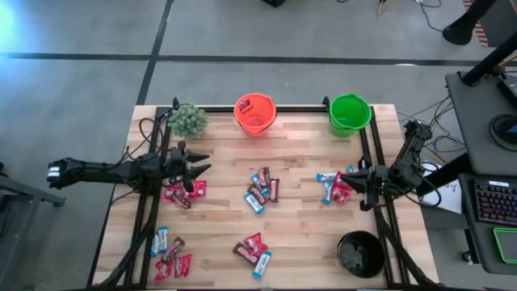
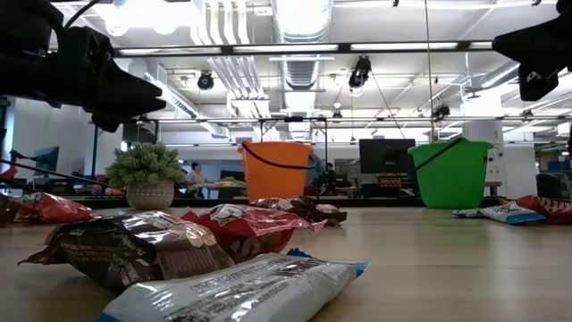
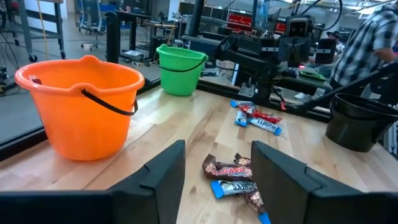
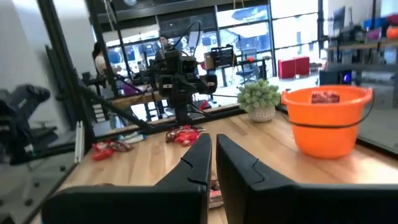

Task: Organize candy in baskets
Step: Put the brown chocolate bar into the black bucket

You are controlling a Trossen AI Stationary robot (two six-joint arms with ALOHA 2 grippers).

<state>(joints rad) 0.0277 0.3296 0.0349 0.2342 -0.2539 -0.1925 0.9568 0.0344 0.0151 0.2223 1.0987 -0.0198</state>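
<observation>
The left claw (image 1: 200, 162) hangs over the left side of the table (image 1: 303, 242) with its fingers spread apart and nothing between them. Red candy (image 1: 184, 192) lies just below it. More candy sits in little piles near the front left corner (image 1: 170, 255), in the middle (image 1: 262, 190) and near the front (image 1: 253, 253). At the back stand a small plant (image 1: 188, 120), an orange basket (image 1: 255, 113) with a red candy inside, and a green basket (image 1: 350, 114). The right claw (image 1: 353, 187) hangs by some blue and red candy (image 1: 335, 187), its fingers pressed together and empty. The black basket (image 1: 360, 253) sits at the front right.
</observation>
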